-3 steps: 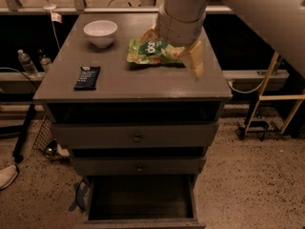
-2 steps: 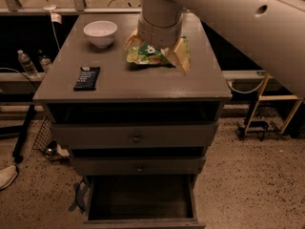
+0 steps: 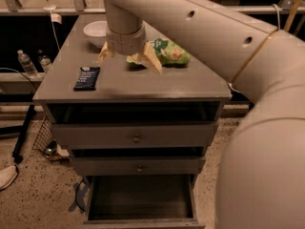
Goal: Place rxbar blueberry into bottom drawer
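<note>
The rxbar blueberry [image 3: 87, 78] lies flat on the left part of the grey cabinet top [image 3: 167, 82], a dark wrapper with small white text. My gripper [image 3: 127, 60] hangs above the cabinet top, to the right of the bar and apart from it. Its two tan fingers [image 3: 152, 57] are spread open with nothing between them. The bottom drawer [image 3: 142, 219] is pulled out at the foot of the cabinet, its dark inside showing.
A white bowl [image 3: 96, 33] stands at the back left of the top. A green snack bag [image 3: 167, 52] lies just behind the gripper. Two shallower drawers with round knobs [image 3: 137, 139] are shut. Water bottles [image 3: 26, 62] and a wire basket [image 3: 45, 138] sit to the left.
My arm has swung left across the cabinet top, from over the green bag toward the bar. The view of the cabinet has not changed.
</note>
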`<state>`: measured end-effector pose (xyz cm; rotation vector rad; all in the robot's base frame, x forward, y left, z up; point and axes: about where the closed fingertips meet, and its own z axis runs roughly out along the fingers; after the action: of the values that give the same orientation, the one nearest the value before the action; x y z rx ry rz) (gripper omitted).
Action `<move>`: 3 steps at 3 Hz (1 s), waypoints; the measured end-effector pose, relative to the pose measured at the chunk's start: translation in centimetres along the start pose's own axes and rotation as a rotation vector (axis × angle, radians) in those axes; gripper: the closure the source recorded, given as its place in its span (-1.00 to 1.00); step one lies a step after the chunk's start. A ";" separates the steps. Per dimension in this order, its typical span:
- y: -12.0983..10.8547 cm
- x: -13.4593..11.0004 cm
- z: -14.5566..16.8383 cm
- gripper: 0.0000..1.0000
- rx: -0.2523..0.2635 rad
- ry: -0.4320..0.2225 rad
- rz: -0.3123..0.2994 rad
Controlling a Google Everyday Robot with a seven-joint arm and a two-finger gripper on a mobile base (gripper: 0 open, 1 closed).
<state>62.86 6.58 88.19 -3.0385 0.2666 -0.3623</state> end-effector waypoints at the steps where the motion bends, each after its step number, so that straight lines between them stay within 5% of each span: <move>1: -2.6 0.1 1.4 -1.00 -0.007 -0.036 -0.062; 2: -3.0 0.4 1.8 -1.00 0.006 -0.034 -0.068; 3: -5.1 1.0 3.0 -1.00 -0.005 -0.046 -0.145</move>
<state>65.38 11.55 85.98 -3.0749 0.0442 -0.3007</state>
